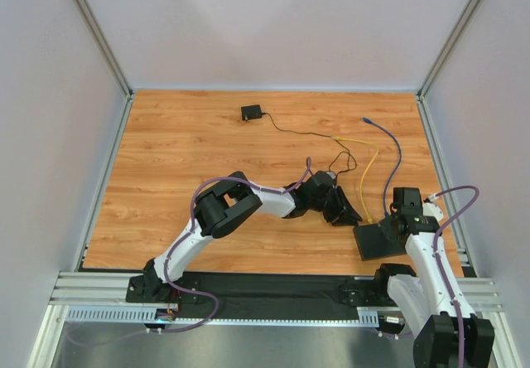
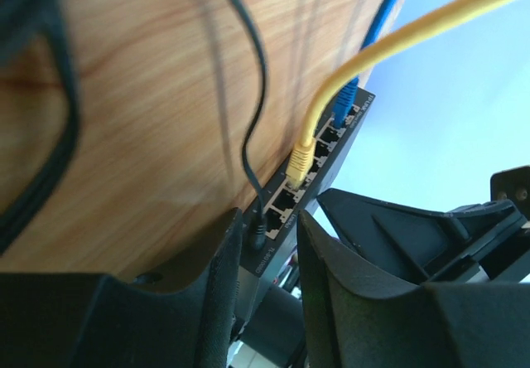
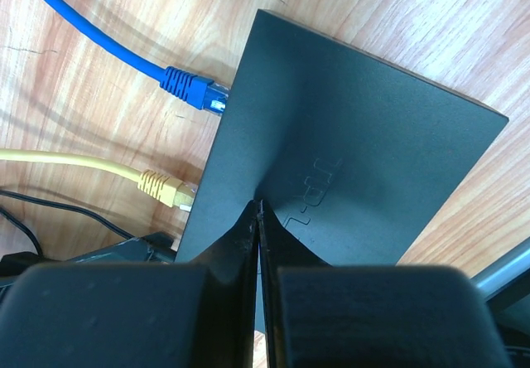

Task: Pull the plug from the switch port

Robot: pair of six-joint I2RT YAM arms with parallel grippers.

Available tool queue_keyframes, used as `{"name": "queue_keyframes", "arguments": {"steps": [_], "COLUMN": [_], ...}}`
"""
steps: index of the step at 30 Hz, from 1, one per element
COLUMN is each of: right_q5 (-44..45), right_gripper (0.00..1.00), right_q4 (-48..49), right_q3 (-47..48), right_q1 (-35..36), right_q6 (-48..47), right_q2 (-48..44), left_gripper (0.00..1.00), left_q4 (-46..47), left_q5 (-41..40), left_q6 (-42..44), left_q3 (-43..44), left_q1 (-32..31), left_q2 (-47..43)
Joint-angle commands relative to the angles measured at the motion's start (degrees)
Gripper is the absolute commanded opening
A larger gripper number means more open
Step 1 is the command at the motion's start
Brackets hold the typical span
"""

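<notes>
On switch (image 3: 356,152): 3 plugs (image 2: 300,162) | L pincer (image 2: 272,239) spread astride black one (image 2: 256,234) | R pincer (image 3: 258,212) closed

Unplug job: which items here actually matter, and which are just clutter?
In play:
- switch
- black plug, likely the target
- left end effector, open, lined up on it
- right end effector, shut, tips on the switch top

Clutter:
- yellow cable, plugged in, not approached
- blue cable, same
- adapter, far from the switch

Closed right claw (image 3: 258,219) over black switch (image 3: 356,152), blue plug (image 3: 195,90), yellow plug (image 3: 164,190) in its side.
</notes>
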Motion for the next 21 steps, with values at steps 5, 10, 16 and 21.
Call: {"name": "queue_keyframes", "arguments": {"steps": [5,10,16,21], "right_q5": [-0.15,-3.05,-3.85,-3.76], "right_gripper": [0.0,0.0,0.05,0.24], "right_q4": [0.33,3.57,3.93,4.2], "right_q3": [-0.8,-0.71,-0.1,1.66], "right_q1": [-0.21,-0.21,-0.21,-0.21], "right_q6": [-1.2,-3.48,-4.28,-5.06], "right_q2": [1.07,2.73,5.02,5.9], "left_gripper": [0.34,0.22,0.17,0.05], "left_q4": [0.49,1.9,4.01,4.1], "left_q5": [-0.06,0.63,1.95,2.92], "left_q6": [-1.47,-1.29,-2.79,-2.79], "left_q3": [-0.72,-1.43,-1.61,-0.82], "left_q1": [0.24,0.33,0.5,0.68], "left_q2": [-1.03,-1.12,0.02,0.55]}}
